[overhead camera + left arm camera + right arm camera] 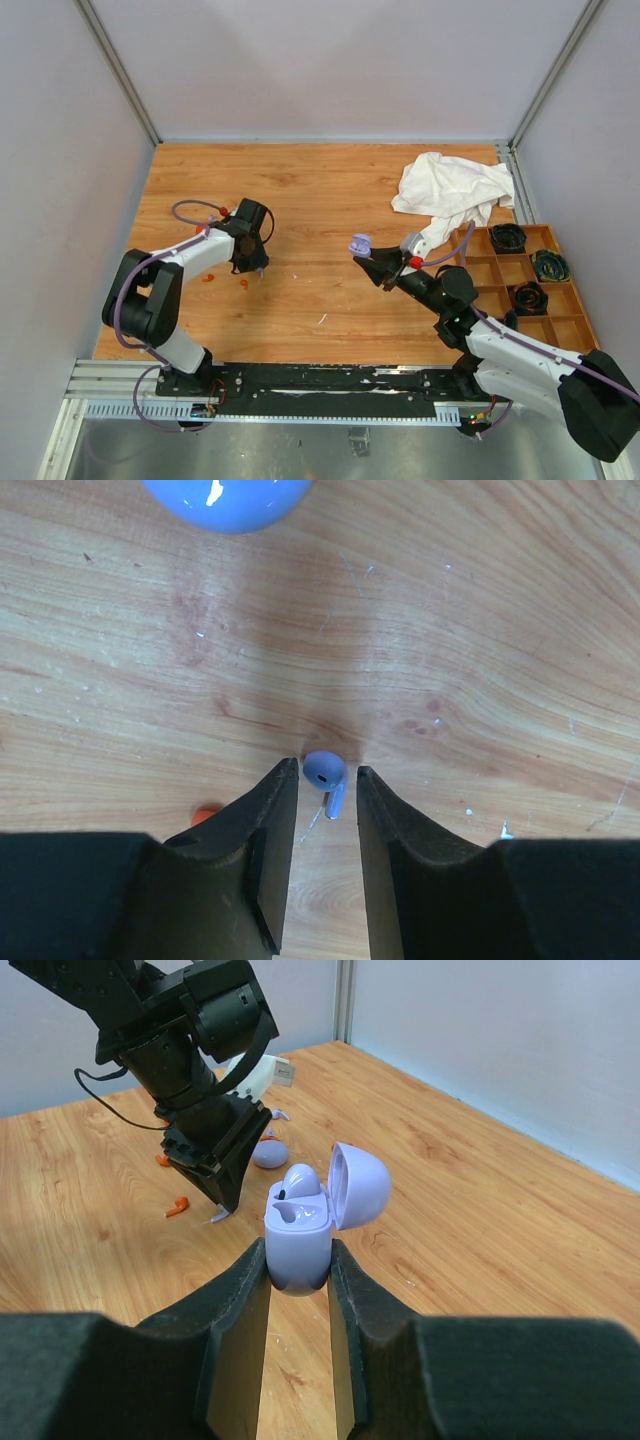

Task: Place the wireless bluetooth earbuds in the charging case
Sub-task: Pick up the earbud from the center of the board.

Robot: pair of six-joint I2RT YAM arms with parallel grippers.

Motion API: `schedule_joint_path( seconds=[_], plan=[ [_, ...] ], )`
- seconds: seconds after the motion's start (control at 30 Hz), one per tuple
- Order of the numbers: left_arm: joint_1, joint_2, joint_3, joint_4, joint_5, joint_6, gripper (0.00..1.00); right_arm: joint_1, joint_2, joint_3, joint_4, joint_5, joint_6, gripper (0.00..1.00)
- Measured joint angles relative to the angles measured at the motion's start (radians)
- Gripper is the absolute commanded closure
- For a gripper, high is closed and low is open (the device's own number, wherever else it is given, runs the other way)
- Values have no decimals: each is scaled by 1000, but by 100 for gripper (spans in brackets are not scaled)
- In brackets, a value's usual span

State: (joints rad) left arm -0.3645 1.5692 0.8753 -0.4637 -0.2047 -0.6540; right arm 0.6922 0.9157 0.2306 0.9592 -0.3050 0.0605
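Wooden table (330, 190). Right gripper (298, 1252) clamped on the lavender charging case (298, 1232) (lid up, a seated earbud (300, 1182) in one well). Left gripper (325, 769), jaws narrowly parted, straddles a loose lavender earbud (322, 772) lying on the wood.

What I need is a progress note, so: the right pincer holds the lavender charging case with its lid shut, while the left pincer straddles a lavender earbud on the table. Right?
Not quite: the lid stands open, as the right wrist view shows. The right pincer does hold the lavender charging case, and the left pincer straddles a lavender earbud on the table.
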Motion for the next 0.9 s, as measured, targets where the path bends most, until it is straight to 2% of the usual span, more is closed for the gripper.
schedule_joint_path(
  seconds=[0.57,0.9],
  plan=[
    [-14,31,10,-7,-29,23,73,0,0,0,0,0,0,95],
    [-27,17,10,-10,-27,22,73,0,0,0,0,0,0,95]
  ],
)
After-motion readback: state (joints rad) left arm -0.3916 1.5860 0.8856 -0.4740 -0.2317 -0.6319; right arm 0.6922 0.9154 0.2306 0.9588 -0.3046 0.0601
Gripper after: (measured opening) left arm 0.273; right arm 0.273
